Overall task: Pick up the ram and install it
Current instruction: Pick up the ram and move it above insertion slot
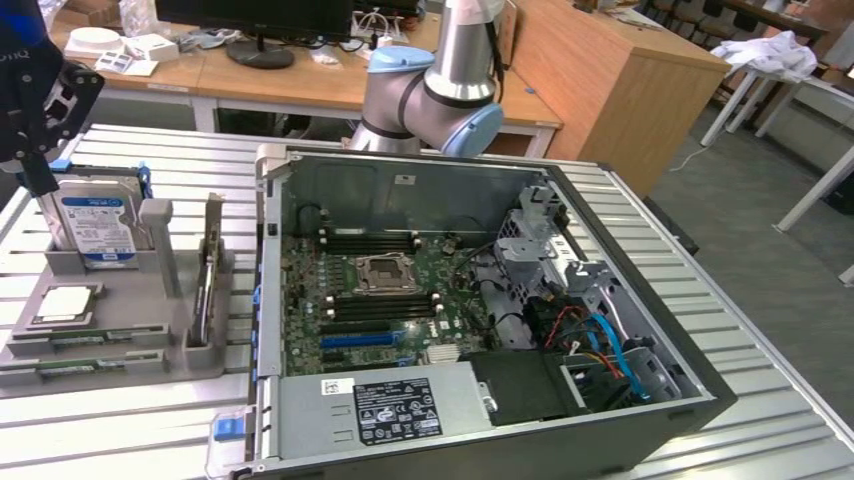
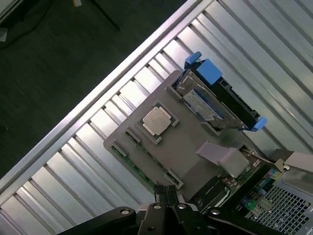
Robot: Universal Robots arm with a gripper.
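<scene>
The gripper (image 2: pixel 166 195) hovers over the grey holder tray (image 1: pixel 140 352), fingers pressed together with nothing between them. The ram (image 2: pixel 139 165) sits in a groove along the tray's outer rim, just beside the silver processor (image 2: pixel 156 120) (parked like that, its top edge looks easy to pinch). The open computer case (image 1: pixel 400 190) lies on its side, so its memory slots (image 1: pixel 380 243) face upward, apparently empty.
</scene>
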